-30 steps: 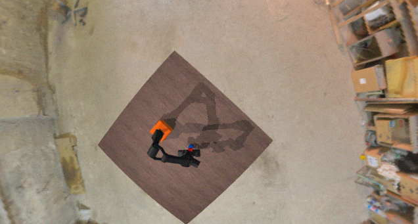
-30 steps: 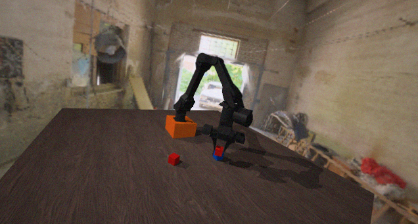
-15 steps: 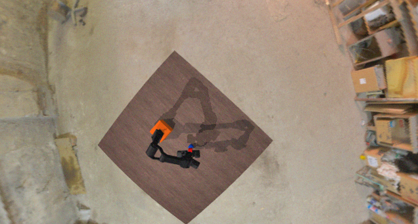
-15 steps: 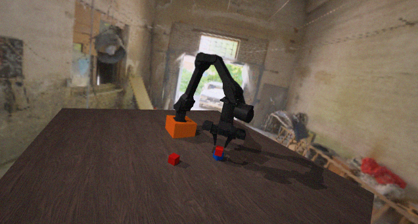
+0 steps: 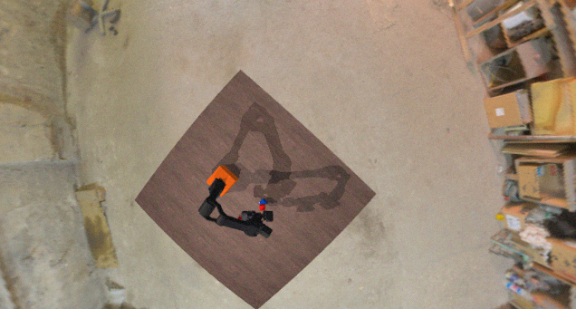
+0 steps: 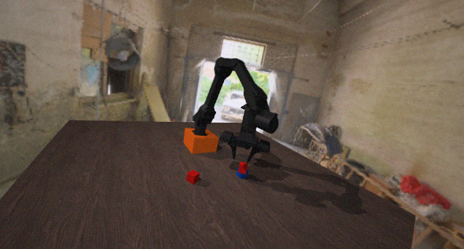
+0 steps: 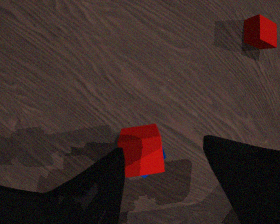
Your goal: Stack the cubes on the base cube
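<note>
The blue base cube (image 5: 263, 202) (image 6: 242, 175) stands on the table; in the wrist view only slivers of it show. One red cube (image 5: 262, 207) (image 6: 243, 167) (image 7: 148, 160) rests on top of it, off to one side. Whether it sits fully level is too small to tell. The other red cube (image 6: 192, 177) (image 7: 260, 32) lies on the table, apart from the base; in the top view the arm mostly hides it. My gripper (image 6: 241, 160) (image 7: 164, 148) is open and empty, with its fingertips just above the stacked red cube. In the wrist view the left finger overlaps that cube's edge and the right stands clear.
The dark wooden table (image 5: 181, 166) (image 6: 109, 207) (image 7: 66, 65) carries the arm's orange mount (image 5: 225, 174) (image 6: 202, 145), which stands behind the cubes in the exterior view. The black arm arches above the table, and its shadow falls beside the base cube.
</note>
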Tool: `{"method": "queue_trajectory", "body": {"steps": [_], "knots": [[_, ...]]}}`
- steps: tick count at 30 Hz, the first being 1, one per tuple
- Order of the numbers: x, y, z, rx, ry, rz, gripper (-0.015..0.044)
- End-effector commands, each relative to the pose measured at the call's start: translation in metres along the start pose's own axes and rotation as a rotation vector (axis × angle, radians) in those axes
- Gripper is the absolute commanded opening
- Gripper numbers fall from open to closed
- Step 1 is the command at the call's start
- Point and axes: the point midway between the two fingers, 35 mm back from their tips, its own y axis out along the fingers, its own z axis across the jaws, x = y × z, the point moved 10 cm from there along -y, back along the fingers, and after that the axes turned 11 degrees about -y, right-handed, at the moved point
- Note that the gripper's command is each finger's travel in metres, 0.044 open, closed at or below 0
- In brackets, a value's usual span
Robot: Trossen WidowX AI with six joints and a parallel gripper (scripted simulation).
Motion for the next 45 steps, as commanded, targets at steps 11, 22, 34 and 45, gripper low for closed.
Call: {"method": "queue_trajectory", "body": {"steps": [11, 22, 34, 45], "knots": [[0.050, -0.025, -0.101, -0.004, 0.152, -0.008, 0.0265], [0.059, -0.039, -0.168, -0.005, 0.243, -0.007, 0.0265], [0.060, 0.024, -0.169, -0.005, 0.243, -0.007, 0.0265], [0.060, 0.042, -0.169, -0.005, 0.243, -0.007, 0.0265]]}}
